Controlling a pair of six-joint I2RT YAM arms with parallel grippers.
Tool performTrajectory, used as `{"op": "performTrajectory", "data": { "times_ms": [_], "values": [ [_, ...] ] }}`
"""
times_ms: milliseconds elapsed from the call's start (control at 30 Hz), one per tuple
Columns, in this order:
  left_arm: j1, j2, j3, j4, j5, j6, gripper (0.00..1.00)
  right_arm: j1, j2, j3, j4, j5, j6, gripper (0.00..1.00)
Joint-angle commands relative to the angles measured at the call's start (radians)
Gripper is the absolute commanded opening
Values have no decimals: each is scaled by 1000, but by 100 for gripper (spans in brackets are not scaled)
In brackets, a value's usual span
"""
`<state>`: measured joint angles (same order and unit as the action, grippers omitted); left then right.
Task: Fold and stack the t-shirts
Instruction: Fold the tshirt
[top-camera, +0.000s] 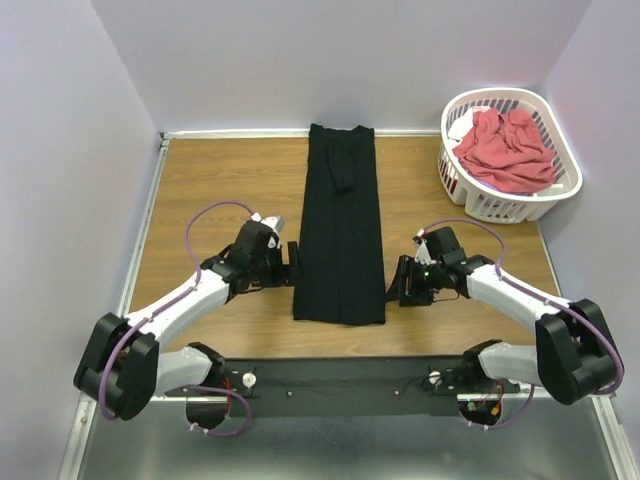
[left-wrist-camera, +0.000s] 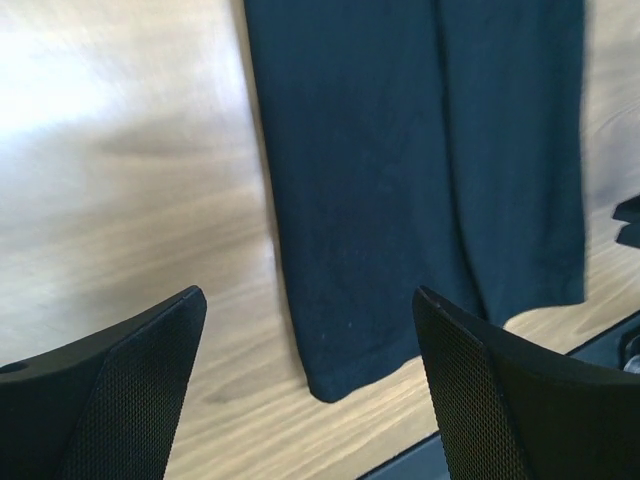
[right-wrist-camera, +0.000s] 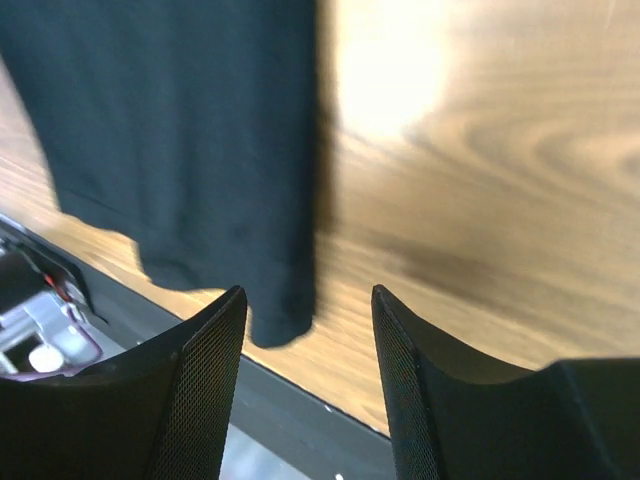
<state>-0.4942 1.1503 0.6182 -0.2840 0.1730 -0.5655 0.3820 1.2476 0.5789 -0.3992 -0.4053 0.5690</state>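
The black t-shirt (top-camera: 340, 225) lies on the table folded into a long narrow strip, running from the back wall toward the near edge. My left gripper (top-camera: 293, 262) is open beside its lower left edge; the left wrist view shows the strip's near left corner (left-wrist-camera: 340, 370) between the open fingers (left-wrist-camera: 480, 400). My right gripper (top-camera: 397, 283) is open beside the lower right edge; its wrist view shows the near right corner (right-wrist-camera: 280, 320) by the fingers (right-wrist-camera: 210, 380). The coral-red t-shirt (top-camera: 508, 150) lies crumpled in the basket.
The white slotted laundry basket (top-camera: 560, 195) stands at the back right against the wall. Bare wooden table (top-camera: 220, 180) lies on both sides of the strip. The black arm-mount rail (top-camera: 340, 375) runs along the near edge.
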Motion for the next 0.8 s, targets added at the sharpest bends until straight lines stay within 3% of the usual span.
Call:
{"op": "performTrajectory", "data": {
  "times_ms": [0, 100, 367, 767],
  "values": [
    [-49, 54, -14, -38, -27, -54, 91, 14, 19, -37, 2, -53, 20, 60],
    [-76, 78, -21, -40, -32, -66, 86, 12, 50, -66, 57, -98, 25, 58],
    [-125, 120, -40, -38, -35, -93, 84, 29, 114, -111, 146, -139, 54, 53],
    [-179, 138, -19, -82, -90, -129, 79, 38, 153, -151, 155, -148, 40, 43]
  ]
}}
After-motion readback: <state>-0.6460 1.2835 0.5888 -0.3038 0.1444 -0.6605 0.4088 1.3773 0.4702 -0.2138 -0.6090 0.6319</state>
